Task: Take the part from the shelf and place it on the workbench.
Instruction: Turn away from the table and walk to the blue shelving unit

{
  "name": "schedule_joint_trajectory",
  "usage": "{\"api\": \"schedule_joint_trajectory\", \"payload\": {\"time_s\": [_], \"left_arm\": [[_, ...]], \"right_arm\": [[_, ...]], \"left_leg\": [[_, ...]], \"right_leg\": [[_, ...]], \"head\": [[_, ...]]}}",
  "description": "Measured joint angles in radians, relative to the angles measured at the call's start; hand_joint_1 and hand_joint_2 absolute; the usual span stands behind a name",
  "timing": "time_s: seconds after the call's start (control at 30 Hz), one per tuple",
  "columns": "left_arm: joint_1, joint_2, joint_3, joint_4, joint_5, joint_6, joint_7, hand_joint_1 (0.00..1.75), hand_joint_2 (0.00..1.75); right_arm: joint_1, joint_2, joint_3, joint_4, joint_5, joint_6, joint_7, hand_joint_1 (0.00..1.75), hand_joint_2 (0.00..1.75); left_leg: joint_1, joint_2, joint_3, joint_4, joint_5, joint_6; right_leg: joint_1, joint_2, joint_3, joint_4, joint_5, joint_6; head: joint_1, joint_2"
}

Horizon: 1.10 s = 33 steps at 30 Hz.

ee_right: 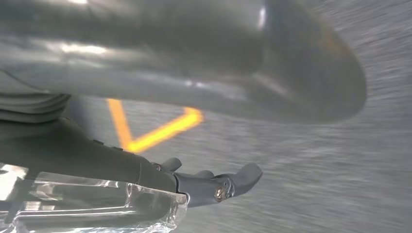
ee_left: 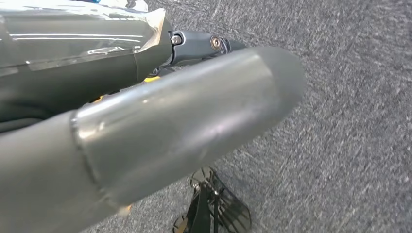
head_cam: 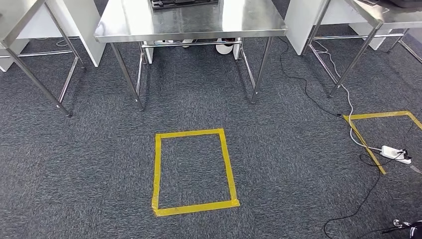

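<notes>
Workbench (head_cam: 189, 22) sits far ahead of you past the yellow tape square (head_cam: 193, 172); left hand (ee_left: 160, 126) and right hand (ee_right: 214, 184) loosely spread, holding nothing

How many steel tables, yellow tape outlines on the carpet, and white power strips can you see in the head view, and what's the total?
Steel tables: 3, centre, left, right
Yellow tape outlines: 2, a full one and a partly cut-off one
White power strips: 1
Total: 6
</notes>
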Motion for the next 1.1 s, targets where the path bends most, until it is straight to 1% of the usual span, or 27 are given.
{"api": "schedule_joint_trajectory", "payload": {"time_s": [0.03,0.1,0.13,0.17,0.2,0.23,0.27,0.3,0.33,0.37,0.43,0.47,0.5,0.53,0.6,0.63,0.67,0.7,0.73,0.77,0.83,0.87,0.9,0.97,1.0,1.03,1.1], "left_arm": [[0.001,0.0,0.0,0.0,-0.001,0.0,0.001,0.0,0.0],[0.003,0.002,0.0,0.001,-0.003,-0.001,0.002,0.0,0.0],[0.004,0.002,0.0,0.001,-0.003,-0.001,0.003,0.0,0.0],[0.004,0.002,0.0,0.001,-0.003,-0.001,0.003,0.0,0.0],[0.004,0.002,0.0,0.001,-0.003,-0.001,0.003,0.0,0.0],[0.004,0.002,0.0,0.001,-0.003,-0.001,0.003,0.0,0.0],[0.004,0.002,0.0,0.001,-0.003,-0.001,0.003,0.0,0.0],[0.003,0.002,0.0,0.002,-0.003,-0.001,0.003,0.0,0.0],[0.003,0.003,0.0,0.002,-0.003,-0.001,0.003,0.0,0.0],[0.003,0.003,0.0,0.002,-0.004,-0.001,0.003,0.0,0.0],[0.001,0.004,-0.001,0.002,-0.004,-0.001,0.003,0.0,0.0],[0.001,0.004,-0.001,0.002,-0.004,-0.001,0.003,0.0,0.0],[0.001,0.005,-0.001,0.002,-0.005,-0.001,0.003,0.0,0.0],[0.001,0.005,-0.002,0.003,-0.008,-0.001,0.004,0.0,0.0],[0.004,0.006,-0.006,0.003,-0.018,-0.002,0.009,0.0,0.0],[0.006,0.006,-0.008,0.003,-0.023,-0.002,0.012,0.0,0.0],[0.008,0.007,-0.009,0.003,-0.025,-0.003,0.016,0.0,0.0],[0.009,0.008,-0.011,0.003,-0.027,-0.003,0.019,0.0,0.0],[0.009,0.009,-0.013,0.003,-0.028,-0.003,0.022,0.0,0.0],[0.009,0.01,-0.014,0.003,-0.028,-0.003,0.024,0.0,0.0],[0.009,0.01,-0.016,0.003,-0.029,-0.003,0.028,0.0,0.0],[0.009,0.01,-0.017,0.003,-0.032,-0.003,0.029,0.0,0.0],[0.009,0.01,-0.019,0.003,-0.036,-0.003,0.031,0.0,0.0],[0.009,0.009,-0.027,0.003,-0.05,-0.003,0.038,0.0,0.0],[0.008,0.008,-0.031,0.003,-0.056,-0.002,0.043,0.0,0.0],[0.008,0.008,-0.035,0.003,-0.062,-0.001,0.049,0.0,0.0],[0.01,0.008,-0.041,0.004,-0.072,0.002,0.066,0.0,0.0]], "right_arm": [[0.004,-0.002,-0.004,0.01,0.0,0.0,0.021,0.0,0.0],[0.008,-0.004,-0.009,0.026,0.0,0.001,0.037,0.0,0.0],[0.009,-0.006,-0.011,0.032,0.0,0.001,0.039,0.0,0.0],[0.011,-0.007,-0.012,0.038,-0.001,0.001,0.039,0.0,0.0],[0.013,-0.008,-0.014,0.043,-0.001,0.001,0.04,0.0,0.0],[0.014,-0.01,-0.015,0.046,-0.001,0.001,0.04,0.0,0.0],[0.015,-0.011,-0.016,0.049,-0.001,0.001,0.041,0.0,0.0],[0.013,-0.011,-0.016,0.051,-0.001,0.001,0.041,0.0,0.0],[0.012,-0.012,-0.016,0.052,0.0,0.001,0.042,0.0,0.0],[0.01,-0.011,-0.016,0.053,0.0,0.001,0.042,0.0,0.0],[0.011,-0.012,-0.017,0.057,0.0,0.001,0.043,0.0,0.0],[0.012,-0.012,-0.017,0.06,0.0,0.001,0.045,0.0,0.0],[0.013,-0.013,-0.017,0.062,0.0,0.001,0.05,0.0,0.0],[0.014,-0.014,-0.017,0.063,0.0,0.002,0.06,0.0,0.0],[0.015,-0.012,-0.017,0.063,0.0,0.01,0.092,0.0,0.0],[0.015,-0.011,-0.017,0.064,0.0,0.015,0.108,0.0,0.0],[0.017,-0.009,-0.017,0.065,0.0,0.019,0.12,0.0,0.0],[0.019,-0.007,-0.017,0.066,0.0,0.021,0.128,0.0,0.0],[0.02,-0.005,-0.017,0.066,0.0,0.022,0.133,0.0,0.0],[0.021,-0.002,-0.017,0.067,0.0,0.022,0.135,0.0,0.0],[0.019,0.003,-0.017,0.067,0.003,0.022,0.135,0.0,0.0],[0.017,0.005,-0.017,0.067,0.005,0.022,0.133,0.0,0.0],[0.016,0.006,-0.017,0.067,0.007,0.022,0.129,0.0,0.0],[0.019,0.005,-0.017,0.067,0.01,0.022,0.121,0.0,0.0],[0.02,0.004,-0.017,0.067,0.012,0.022,0.119,0.0,0.0],[0.02,0.003,-0.017,0.068,0.016,0.022,0.118,0.0,0.0],[0.017,0.003,-0.016,0.068,0.035,0.025,0.12,0.0,0.0]], "left_leg": [[0.002,0.01,-0.005,-0.003,0.008,0.005],[0.0,0.031,-0.019,-0.003,0.02,0.009],[0.0,0.041,-0.027,-0.003,0.025,0.008],[0.0,0.052,-0.033,-0.002,0.029,0.006],[0.001,0.061,-0.038,-0.002,0.033,0.003],[0.003,0.071,-0.041,-0.001,0.036,0.0],[0.003,0.08,-0.042,0.001,0.038,-0.004],[0.001,0.089,-0.042,0.003,0.038,-0.01],[-0.001,0.098,-0.041,0.005,0.038,-0.016],[-0.003,0.106,-0.04,0.007,0.038,-0.022],[-0.002,0.119,-0.038,0.006,0.039,-0.034],[0.001,0.115,-0.039,0.011,0.034,-0.041],[0.005,0.099,-0.045,0.027,0.02,-0.046],[0.007,0.076,-0.061,0.064,-0.009,-0.05],[0.008,0.031,-0.117,0.196,-0.087,-0.051],[0.008,0.021,-0.146,0.264,-0.116,-0.05],[0.008,0.017,-0.164,0.304,-0.125,-0.047],[0.008,0.015,-0.163,0.306,-0.113,-0.044],[0.007,0.01,-0.143,0.266,-0.083,-0.039],[0.007,-0.004,-0.11,0.199,-0.045,-0.033],[0.008,-0.045,-0.051,0.077,-0.001,-0.025],[0.007,-0.059,-0.039,0.047,0.005,-0.023],[0.004,-0.06,-0.036,0.038,0.002,-0.022],[0.001,-0.038,-0.037,0.03,0.009,-0.014],[0.002,-0.026,-0.037,0.025,0.014,-0.007],[0.004,-0.013,-0.038,0.021,0.018,0.0],[0.002,0.015,-0.041,0.018,0.022,0.007]], "right_leg": [[-0.002,-0.001,-0.023,0.044,-0.025,0.0],[-0.009,-0.004,-0.08,0.176,-0.095,0.0],[-0.013,-0.005,-0.101,0.235,-0.121,0.004],[-0.017,-0.006,-0.104,0.262,-0.132,0.011],[-0.02,-0.009,-0.085,0.249,-0.129,0.021],[-0.024,-0.018,-0.041,0.189,-0.111,0.032],[-0.028,-0.038,0.015,0.106,-0.09,0.042],[-0.027,-0.058,0.061,0.032,-0.072,0.046],[-0.027,-0.073,0.091,-0.022,-0.059,0.043],[-0.024,-0.08,0.1,-0.044,-0.055,0.035],[-0.021,-0.063,0.092,-0.044,-0.049,0.015],[-0.023,-0.055,0.093,-0.044,-0.046,0.007],[-0.026,-0.047,0.093,-0.045,-0.041,-0.002],[-0.029,-0.038,0.092,-0.045,-0.036,-0.011],[-0.026,-0.021,0.086,-0.044,-0.029,-0.022],[-0.022,-0.011,0.083,-0.044,-0.026,-0.025],[-0.018,0.001,0.08,-0.042,-0.025,-0.027],[-0.015,0.013,0.079,-0.041,-0.025,-0.027],[-0.014,0.026,0.078,-0.038,-0.024,-0.027],[-0.013,0.039,0.078,-0.034,-0.025,-0.027],[-0.008,0.062,0.072,-0.026,-0.025,-0.024],[-0.007,0.073,0.066,-0.023,-0.024,-0.02],[-0.007,0.083,0.058,-0.022,-0.021,-0.014],[-0.01,0.096,0.044,-0.02,-0.018,-0.001],[-0.009,0.084,0.034,-0.006,-0.025,0.002],[-0.009,0.063,0.016,0.024,-0.043,0.003],[-0.01,0.015,-0.04,0.14,-0.104,-0.001]], "head": [[0.001,0.0],[0.004,0.0],[0.004,0.0],[0.004,0.0],[0.005,0.0],[0.005,0.0],[0.006,0.0],[0.006,0.0],[0.005,0.0],[0.005,0.0],[0.002,0.0],[0.002,0.0],[0.002,0.0],[0.001,0.0],[-0.001,0.0],[-0.001,0.0],[-0.001,0.0],[-0.001,0.0],[-0.001,0.0],[-0.001,0.0],[0.0,0.0],[0.0,0.0],[0.0,0.0],[-0.001,0.0],[0.001,0.0],[0.005,0.0],[0.012,0.0]]}}
